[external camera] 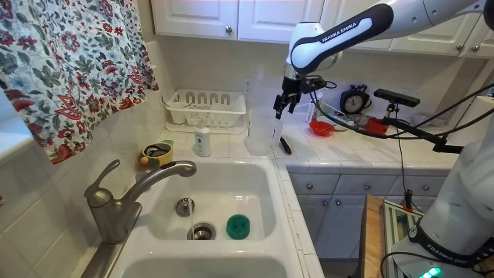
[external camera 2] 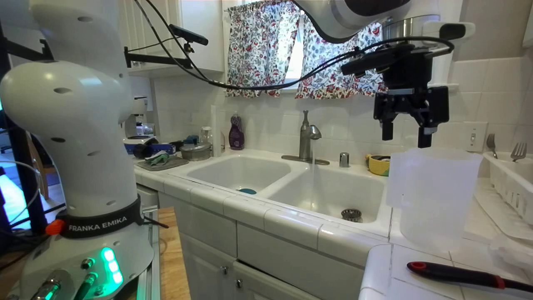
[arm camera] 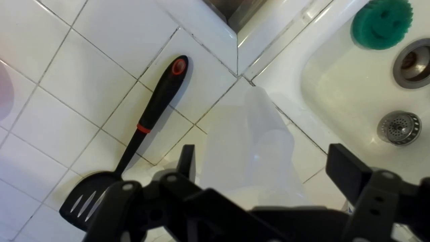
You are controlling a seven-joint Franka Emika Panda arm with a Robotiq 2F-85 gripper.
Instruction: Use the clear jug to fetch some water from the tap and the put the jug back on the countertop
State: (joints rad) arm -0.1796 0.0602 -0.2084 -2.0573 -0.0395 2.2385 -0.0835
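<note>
White-tiled table (external camera: 339,152) wraps the dbl-basin sink (external camera: 216,248) on more than one side; Franka Panda arm (external camera: 343,33) reaches over the table; white slotted dish rack (external camera: 227,119) sits near the sink; brushed-metal tap (external camera: 135,189), single lever on top, w/ a thin water stream (external camera: 191,210) falling from its spout into the basin nearer the rack; clear jug (external camera 2: 441,196) stands upright on the table, just beside that basin's corner, between it & the black slotted turner (arm camera: 131,149), rack nearby; end effector (external camera 2: 406,135) hangs above the jug's handle side, pointing down, fingers (external camera 2: 387,131) well apart; in an exterior view a fingertip (external camera 2: 424,139) overlaps the jug's rim, but can't tell if they touch; turner lies flat, red trim on its grip; white pump bottle (external camera: 202,141) stands b/w rack & sink; red bowl (external camera: 322,128) also on table, well apart from sink; green smiley sponge (arm camera: 382,24) rests in same basin as the stream, near metal strainer basket (arm camera: 399,128) & drain (arm camera: 415,64).
</note>
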